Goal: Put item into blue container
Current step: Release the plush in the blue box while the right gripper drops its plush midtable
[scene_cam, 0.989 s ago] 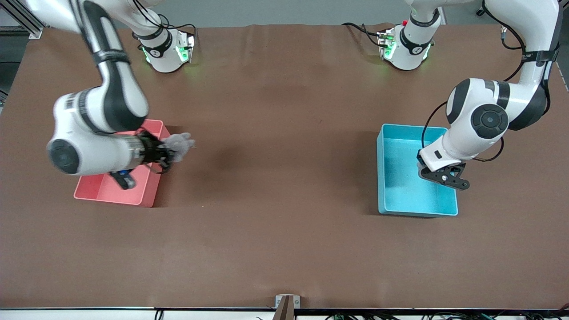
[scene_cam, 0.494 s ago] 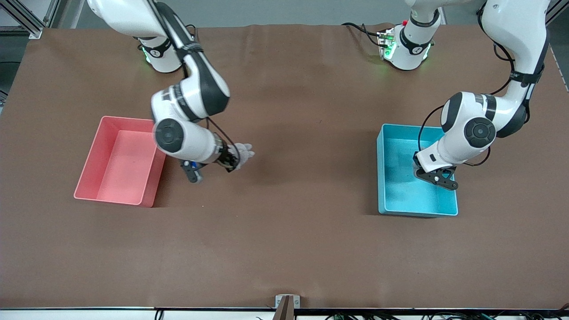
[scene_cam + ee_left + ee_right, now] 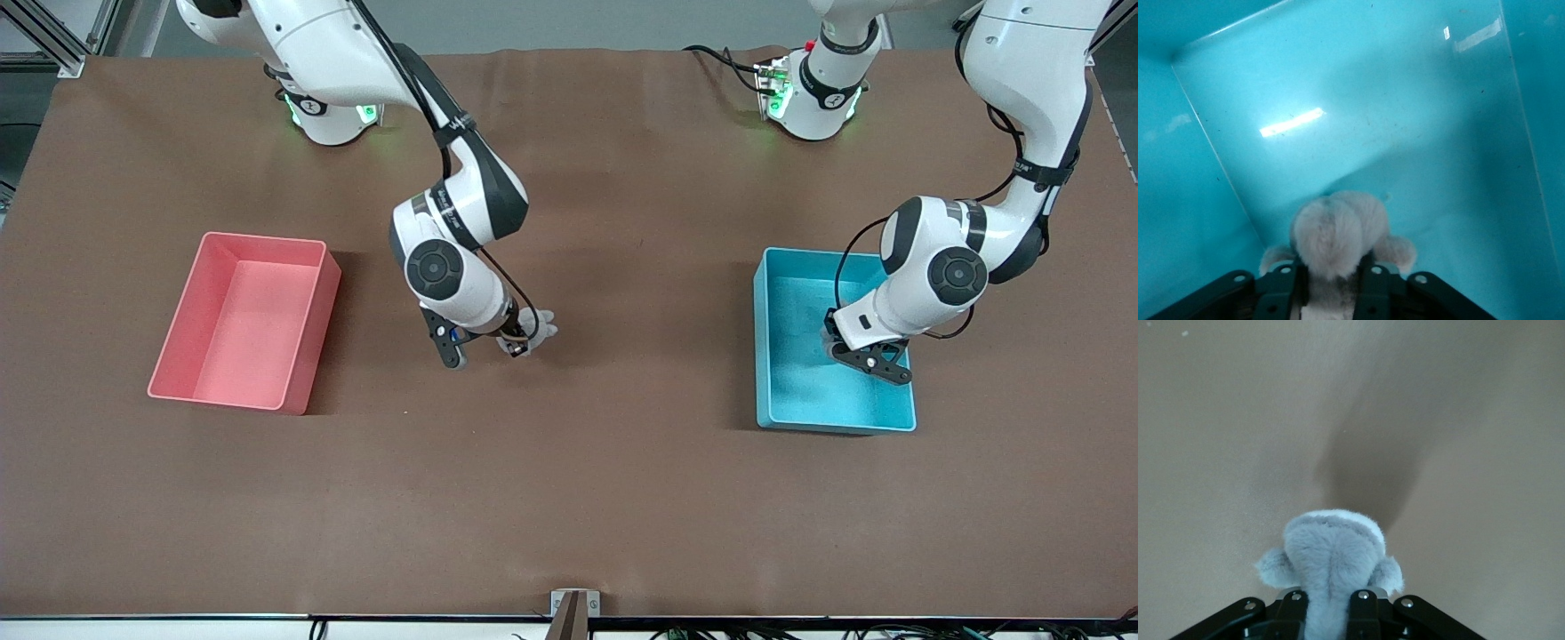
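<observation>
Since a second ago, your right gripper [image 3: 524,342] has carried its grey plush toy [image 3: 537,327] from over the pink bin [image 3: 307,338] to the bare table's middle, fingers pinched on it. Your left gripper [image 3: 836,342] sits low inside the blue container [image 3: 769,342], a beige plush toy [image 3: 1338,233] between its fingers; whether they have let go, you cannot tell. Release appears in hand. Next: spread, lift clear, then bring the grey toy across.
</observation>
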Tool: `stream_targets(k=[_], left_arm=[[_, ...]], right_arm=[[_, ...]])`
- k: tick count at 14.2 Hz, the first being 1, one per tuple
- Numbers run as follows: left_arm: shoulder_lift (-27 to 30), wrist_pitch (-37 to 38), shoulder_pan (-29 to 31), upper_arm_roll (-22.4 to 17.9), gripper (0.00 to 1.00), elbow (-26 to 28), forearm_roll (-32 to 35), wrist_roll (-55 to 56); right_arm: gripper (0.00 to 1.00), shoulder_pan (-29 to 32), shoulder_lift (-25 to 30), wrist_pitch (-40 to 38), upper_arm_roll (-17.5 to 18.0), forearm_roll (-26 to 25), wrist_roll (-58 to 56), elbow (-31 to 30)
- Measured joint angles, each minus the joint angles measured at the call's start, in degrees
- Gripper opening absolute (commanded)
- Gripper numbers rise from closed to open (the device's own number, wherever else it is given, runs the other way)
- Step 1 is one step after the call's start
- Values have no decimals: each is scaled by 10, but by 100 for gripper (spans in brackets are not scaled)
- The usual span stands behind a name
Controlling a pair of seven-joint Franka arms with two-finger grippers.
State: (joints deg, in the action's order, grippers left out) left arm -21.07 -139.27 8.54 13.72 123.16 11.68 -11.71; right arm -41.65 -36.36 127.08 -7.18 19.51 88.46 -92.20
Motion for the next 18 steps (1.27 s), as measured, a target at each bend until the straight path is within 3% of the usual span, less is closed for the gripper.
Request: stream_targets(k=[6,8,10,14,18], left_arm=[[31,30,0,19,100,-7,0,-1],[52,78,0,34,100,-28,0,0],[70,145,0,54,100,-68,-4,3],[80,240,-1,101,100,-144,-62,70],[75,248,-7,166,100,-162,-69,211]], right_arm=[[2,-24,-38,60,0,0,29,7],[32,-29,-47,72,0,0,47,10],[100,-33,-52,81,0,0,56,11],[100,-34,-53,81,-1,-20,36,21],[100,-30,-52,1,-12,-52,-73,57]])
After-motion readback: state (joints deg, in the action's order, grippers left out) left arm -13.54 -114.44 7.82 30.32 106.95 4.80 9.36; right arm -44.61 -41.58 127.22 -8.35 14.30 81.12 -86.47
